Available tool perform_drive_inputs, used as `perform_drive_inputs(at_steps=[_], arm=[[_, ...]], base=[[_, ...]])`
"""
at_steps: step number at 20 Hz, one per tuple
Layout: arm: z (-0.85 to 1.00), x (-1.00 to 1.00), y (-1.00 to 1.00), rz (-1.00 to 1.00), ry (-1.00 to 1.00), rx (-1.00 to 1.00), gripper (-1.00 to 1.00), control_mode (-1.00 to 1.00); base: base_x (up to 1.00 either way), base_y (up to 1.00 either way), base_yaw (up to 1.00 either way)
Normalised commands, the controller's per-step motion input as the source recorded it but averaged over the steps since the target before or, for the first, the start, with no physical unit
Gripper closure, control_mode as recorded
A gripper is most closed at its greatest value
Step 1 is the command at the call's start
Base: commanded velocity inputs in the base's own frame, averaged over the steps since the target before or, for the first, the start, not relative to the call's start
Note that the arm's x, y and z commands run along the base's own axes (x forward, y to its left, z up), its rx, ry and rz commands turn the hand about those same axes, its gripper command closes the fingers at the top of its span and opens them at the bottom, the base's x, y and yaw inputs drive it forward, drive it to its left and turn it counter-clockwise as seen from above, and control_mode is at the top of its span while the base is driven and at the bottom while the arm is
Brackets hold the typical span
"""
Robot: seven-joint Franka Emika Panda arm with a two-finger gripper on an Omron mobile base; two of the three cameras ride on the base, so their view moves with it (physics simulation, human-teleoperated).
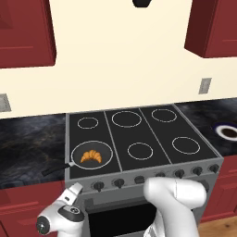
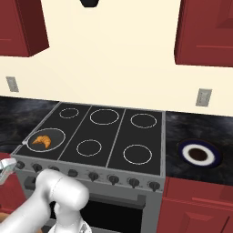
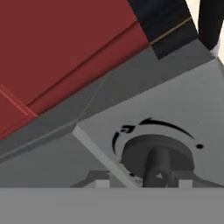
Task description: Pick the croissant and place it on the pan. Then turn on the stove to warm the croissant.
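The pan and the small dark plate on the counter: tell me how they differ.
The pan sits on the stove's front-left burner; the plate lies on the dark counter right of the stove. The pan holds the croissant; the plate holds nothing. The pan has a handle; the plate has none. Both are round; the pan is dark and pale-rimmed, the plate dark blue at the rim with a white ring around a dark centre.

The white arm (image 1: 173, 203) rises from the lower right of the left base view, elbow bent, its wrist reaching to the lower left; the pincer (image 1: 76, 189) sits there, jaw state unclear.
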Motion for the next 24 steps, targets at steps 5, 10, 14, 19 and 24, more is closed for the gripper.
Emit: perform_drive_inputs(at_steps=[5, 10, 14, 19, 24], arm=[[0.0, 0.18, -0.28, 0.76, 0.07, -0.04, 1.0, -1.0], [0.0, 0.07, -0.43, 0.73, 0.09, -0.01, 1.0, -1.0], [0.0, 0.0, -0.42, 0.72, 0.13, 0.0, 1.0, -1.0], [0.0, 0.0, -0.25, 0.74, 0.14, 0.0, 1.0, -1.0], [-0.01, 0.0, -0.39, 0.68, 0.09, 0.0, 1.0, -1.0]], base=[[0.0, 0.0, 0.0], [0.0, 0.0, 0.0], [0.0, 0.0, 0.0], [0.0, 0.0, 0.0], [0.0, 0.0, 0.0]])
